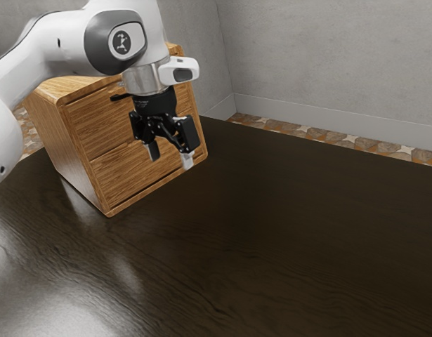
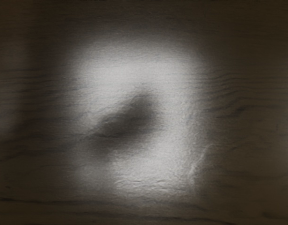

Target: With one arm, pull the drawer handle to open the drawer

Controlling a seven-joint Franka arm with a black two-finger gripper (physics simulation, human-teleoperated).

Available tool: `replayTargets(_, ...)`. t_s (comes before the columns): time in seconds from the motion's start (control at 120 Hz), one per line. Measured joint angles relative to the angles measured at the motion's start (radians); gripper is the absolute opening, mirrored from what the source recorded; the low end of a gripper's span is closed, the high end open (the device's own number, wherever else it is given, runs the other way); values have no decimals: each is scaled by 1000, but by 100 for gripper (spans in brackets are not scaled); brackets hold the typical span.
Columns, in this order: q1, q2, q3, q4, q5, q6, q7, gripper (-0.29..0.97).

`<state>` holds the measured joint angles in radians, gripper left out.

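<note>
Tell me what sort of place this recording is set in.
Probably a plain indoor room, simulated: a dark glossy wooden table in a corner of bare grey walls, a patterned tile floor strip, and a small light-wood drawer cabinet on the table.

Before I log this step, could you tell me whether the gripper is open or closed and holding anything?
Gripper: open, holding nothing, in front of the wooden cabinet.

A dark, glossy wooden bench (image 1: 286,239) spreads from six o'clock to three o'clock in the exterior view, its grain running across. One wooden drawer cabinet (image 1: 82,137) stands on it at ten o'clock, near the back edge. A pale sheen lies on the surface.
</note>
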<state>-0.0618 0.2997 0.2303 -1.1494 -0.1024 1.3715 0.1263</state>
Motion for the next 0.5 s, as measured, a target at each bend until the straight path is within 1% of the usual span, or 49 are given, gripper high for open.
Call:
replayTargets(0.275,1,-5,5,7,-9,2,3,68)
replayTargets(0.408,1,-71,7,88,-15,-21,2,68)
replayTargets(0.5,-5,-85,-4,114,-19,-32,-1,68)
